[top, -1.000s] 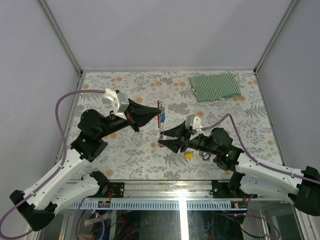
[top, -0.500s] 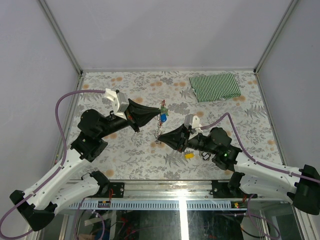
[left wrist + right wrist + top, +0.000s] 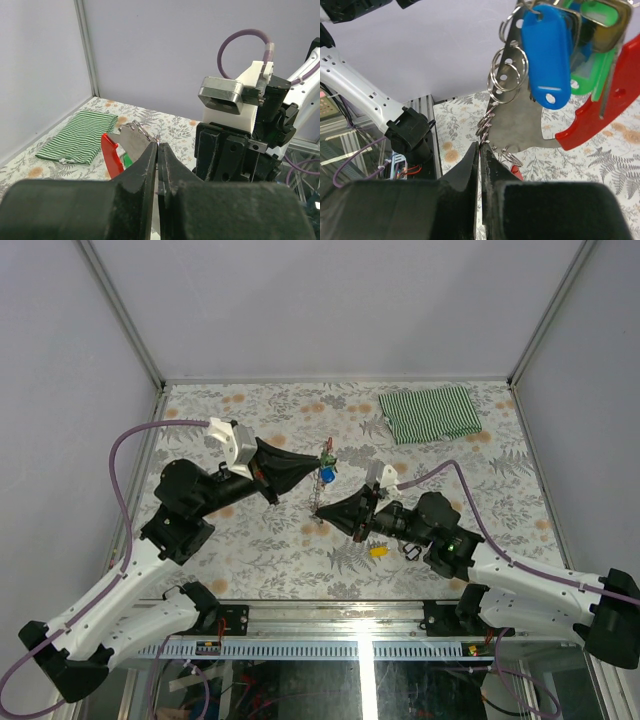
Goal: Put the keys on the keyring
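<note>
Over the past second we have seen the right gripper (image 3: 322,521) go from jaws spread around the bottom of the hanging keyring (image 3: 319,500) to jaws pressed together on it, while the top of the keyring has tipped slightly away from the left gripper (image 3: 318,471).

We now find both grippers closed on the keyring, which is held clear of the flowered table (image 3: 250,540) between them. The left gripper's tips meet with no gap and pinch a wire ring at the upper end. The red clip (image 3: 111,156) and a flat metal tag (image 3: 134,143) stand just beyond those tips, to their left in the wrist view. The right gripper's tips are likewise together, nipping the lowest link of the chain (image 3: 506,72), and a loose ring sits right beside them.

Straight above the right gripper's tips the chain climbs to the bunch. There the blue key (image 3: 547,57) hangs in front and the green key (image 3: 594,52) sits behind it, with the red clip to the right of both.

The yellow key (image 3: 378,551) lies on the table behind the right gripper's tips, alongside its wrist. A small black loop (image 3: 411,551) lies just past that key. A green striped cloth (image 3: 430,413) lies well beyond both grippers, toward the far right corner.
</note>
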Controlling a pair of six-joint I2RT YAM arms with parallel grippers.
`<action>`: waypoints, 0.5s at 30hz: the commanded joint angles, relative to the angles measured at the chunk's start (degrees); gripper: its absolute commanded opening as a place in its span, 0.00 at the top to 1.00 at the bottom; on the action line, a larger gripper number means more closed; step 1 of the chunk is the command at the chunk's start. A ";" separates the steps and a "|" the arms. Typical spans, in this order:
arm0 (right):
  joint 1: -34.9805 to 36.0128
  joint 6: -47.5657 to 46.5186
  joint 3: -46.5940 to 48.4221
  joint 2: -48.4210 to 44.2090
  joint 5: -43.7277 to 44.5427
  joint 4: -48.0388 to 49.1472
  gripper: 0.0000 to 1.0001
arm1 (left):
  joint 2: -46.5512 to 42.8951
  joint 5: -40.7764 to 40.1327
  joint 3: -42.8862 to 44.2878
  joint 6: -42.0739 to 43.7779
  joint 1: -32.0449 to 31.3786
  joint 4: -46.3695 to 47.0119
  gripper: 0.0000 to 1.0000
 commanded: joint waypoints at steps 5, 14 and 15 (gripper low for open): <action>0.22 5.36 10.47 -2.12 3.99 -14.04 1.00 | -3.20 -4.82 -1.29 0.46 -0.09 1.68 0.83; 0.21 9.79 22.76 0.42 6.54 -33.97 1.00 | -5.13 -7.07 -3.29 0.37 -0.09 -0.48 0.74; 0.21 10.20 23.46 0.56 7.20 -35.09 1.00 | -5.36 -7.21 -3.31 0.44 -0.10 -0.79 0.74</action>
